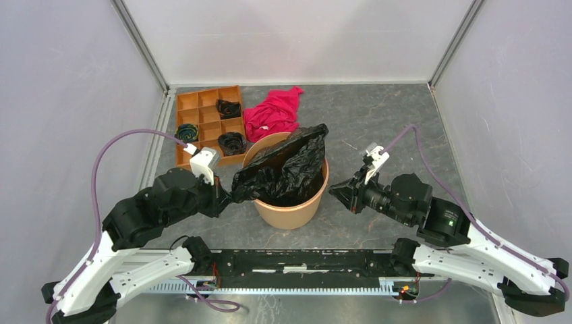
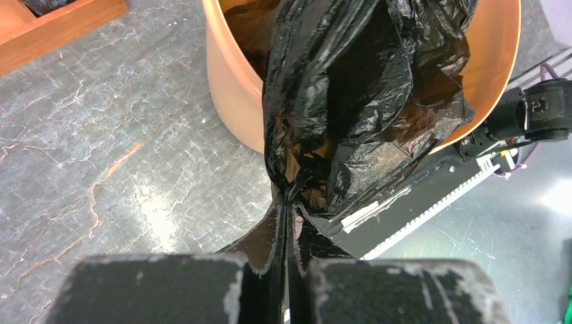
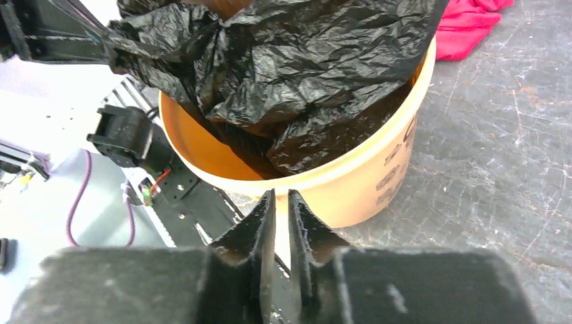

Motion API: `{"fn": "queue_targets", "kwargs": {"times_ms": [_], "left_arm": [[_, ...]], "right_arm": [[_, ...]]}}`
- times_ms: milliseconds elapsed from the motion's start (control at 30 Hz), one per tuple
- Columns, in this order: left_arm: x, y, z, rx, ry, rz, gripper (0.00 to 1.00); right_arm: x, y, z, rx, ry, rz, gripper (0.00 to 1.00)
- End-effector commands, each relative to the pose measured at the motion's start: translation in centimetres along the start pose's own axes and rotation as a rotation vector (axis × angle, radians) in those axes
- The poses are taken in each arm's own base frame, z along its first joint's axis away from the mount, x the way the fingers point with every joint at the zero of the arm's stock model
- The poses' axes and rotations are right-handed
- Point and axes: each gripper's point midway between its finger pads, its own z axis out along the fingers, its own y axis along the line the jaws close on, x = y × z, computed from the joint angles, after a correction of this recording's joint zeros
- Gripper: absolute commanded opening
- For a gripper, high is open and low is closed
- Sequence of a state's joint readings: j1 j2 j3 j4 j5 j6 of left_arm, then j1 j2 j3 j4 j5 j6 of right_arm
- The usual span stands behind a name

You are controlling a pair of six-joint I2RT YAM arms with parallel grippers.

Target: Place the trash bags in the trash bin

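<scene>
Orange tray [image 1: 181,116] with square compartments is seen at the rear left of the table [image 1: 391,128]. Three small dark crumpled bundles [image 1: 228,108] are lodged in separate compartments; whether they are further bags cannot be told at this size. Just in front of the tray, the left gripper [image 1: 226,196] is clamped tight on a gathered corner of the big black trash bag [image 1: 290,165]. In the left wrist view the film is seen pinched between the closed jaws at the fingertips [image 2: 287,202], just outside the bin wall. From that pinch the bag is stretched up over the near-left rim of the trash bin [image 1: 297,212]. Most of the wrinkly film is sunk inside the bucket, while one flap is left standing above the far rim. A red-pink cloth [image 1: 273,111] is lying behind the bin, apart from it. To the right, the right gripper [image 1: 335,191] is held beside the bin's outer wall without touching it. Its jaws are drawn almost together with only a slit between them, and nothing is held in them [image 3: 282,199]. The task is judged partly done: the big bag is mostly in, but its held corner and raised flap are not yet tucked below the rim. If the tray bundles are bags, they are not yet moved.
</scene>
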State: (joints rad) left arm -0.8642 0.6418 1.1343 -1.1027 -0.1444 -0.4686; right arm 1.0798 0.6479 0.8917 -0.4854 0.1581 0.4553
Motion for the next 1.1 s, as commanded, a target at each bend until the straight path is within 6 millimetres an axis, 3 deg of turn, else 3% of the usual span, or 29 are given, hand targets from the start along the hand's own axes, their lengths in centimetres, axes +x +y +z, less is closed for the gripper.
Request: {"fn": "queue_targets", "kwargs": {"times_ms": [0, 100, 200, 333, 533, 667, 833, 900, 1000, 1067], "left_arm": [[-0.6, -0.8, -0.6, 0.049, -0.029, -0.009, 0.02], [-1.3, -1.0, -0.7, 0.05, -0.052, -0.019, 0.02], [-1.5, -0.9, -0.7, 0.042, -0.059, -0.028, 0.02], [-1.4, -0.9, -0.4, 0.042, -0.056, -0.035, 0.02], [-1.5, -0.9, -0.2, 0.037, -0.056, -0.03, 0.02], [-1.4, -1.0, 0.1, 0.034, -0.043, -0.017, 0.02], [-1.4, -0.9, 0.2, 0.027, -0.041, -0.006, 0.02], [-1.4, -0.8, 0.2, 0.025, -0.042, -0.007, 0.02], [-1.3, -0.7, 0.2, 0.025, -0.042, -0.008, 0.02], [-1.2, -0.7, 0.1, 0.025, -0.044, -0.008, 0.02]], "right_arm": [[-1.3, 3.0, 1.1, -0.131, -0.035, 0.052, 0.31], [-2.3, 5.5, 3.3, -0.214, -0.006, 0.046, 0.47], [-3.0, 6.4, 5.9, -0.201, 0.025, 0.059, 0.62], [-4.2, 5.2, 8.2, -0.041, 0.019, 0.056, 0.69], [-3.7, 3.0, 9.4, 0.205, 0.031, 0.005, 0.72], [-3.6, 2.4, 9.8, 0.319, 0.005, -0.026, 0.63], [-2.9, 3.2, 10.5, 0.417, 0.014, -0.111, 0.62], [-2.9, 2.6, 10.5, 0.5, 0.005, -0.16, 0.6], [-2.7, 1.4, 10.4, 0.586, 0.01, -0.22, 0.44], [-2.7, 1.0, 10.1, 0.612, 0.014, -0.24, 0.2]]}}
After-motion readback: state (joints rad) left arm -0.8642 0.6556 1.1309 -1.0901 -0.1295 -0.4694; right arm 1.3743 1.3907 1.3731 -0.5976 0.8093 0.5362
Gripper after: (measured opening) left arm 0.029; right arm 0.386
